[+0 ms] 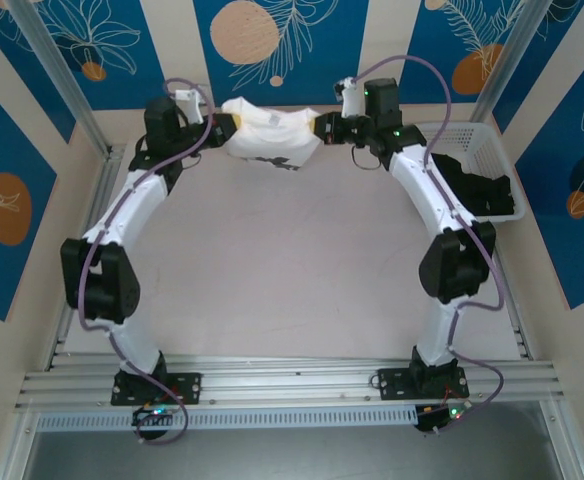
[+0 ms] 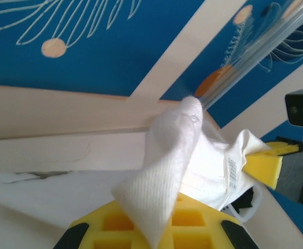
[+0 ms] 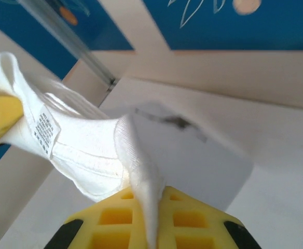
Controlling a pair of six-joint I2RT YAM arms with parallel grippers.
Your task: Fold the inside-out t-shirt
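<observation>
The white inside-out t-shirt point(image 1: 270, 137) hangs bunched between my two grippers at the far middle of the table, lifted off the surface. My left gripper point(image 1: 223, 128) is shut on its left end, where ribbed white cloth point(image 2: 164, 171) runs down between the yellow fingers point(image 2: 115, 224). My right gripper point(image 1: 324, 126) is shut on its right end, with a ribbed fold point(image 3: 141, 181) pinched between the yellow fingers point(image 3: 193, 220). A sewn care label point(image 3: 44, 127) shows on the cloth, seams facing outward. The opposite gripper's yellow finger point(image 2: 265, 165) shows behind the shirt.
A white plastic basket point(image 1: 492, 150) with a black garment point(image 1: 472, 185) stands at the far right of the table. Metal frame posts point(image 1: 67, 75) rise at both back corners. The pale tabletop point(image 1: 292, 270) stretches between the arms.
</observation>
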